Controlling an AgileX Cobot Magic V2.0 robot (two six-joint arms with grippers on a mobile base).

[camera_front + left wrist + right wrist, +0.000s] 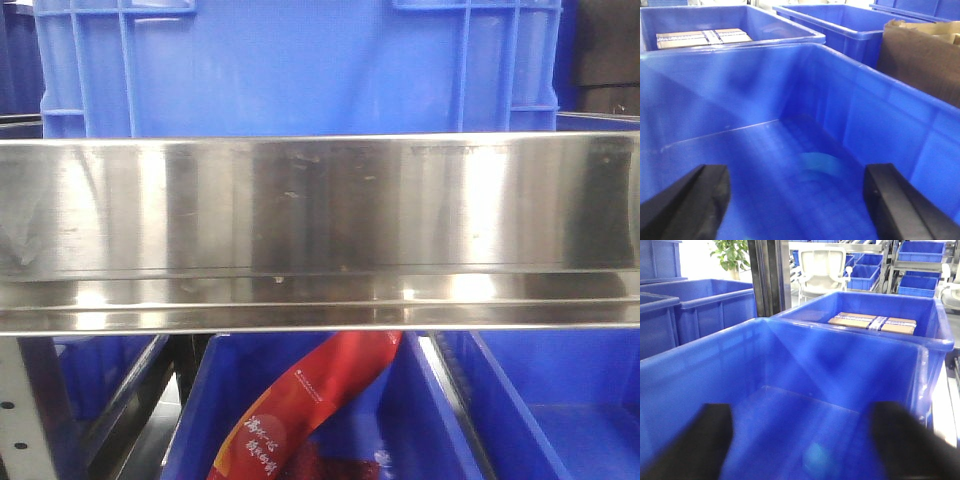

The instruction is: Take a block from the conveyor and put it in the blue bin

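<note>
My left gripper (pixel 797 200) is open and empty, its black fingers (pixel 687 202) spread wide above the inside of a blue bin (pixel 890 120). My right gripper (pixel 797 440) is open and empty too, over the inside of a blue bin (pixel 840 350). No block shows in either bin below the grippers. The conveyor belt is out of view. The front view shows only a shiny steel rail (pixel 320 230) across the frame, with a blue bin (pixel 300 70) behind it and more blue bins (pixel 560 400) below.
A neighbouring blue bin holds a taped cardboard box (pixel 702 37), which also shows in the right wrist view (pixel 872 322). A brown cardboard sheet (pixel 920 65) stands at the right. A red packet (pixel 300 410) lies in a lower bin. A white chair (pixel 822 270) stands behind.
</note>
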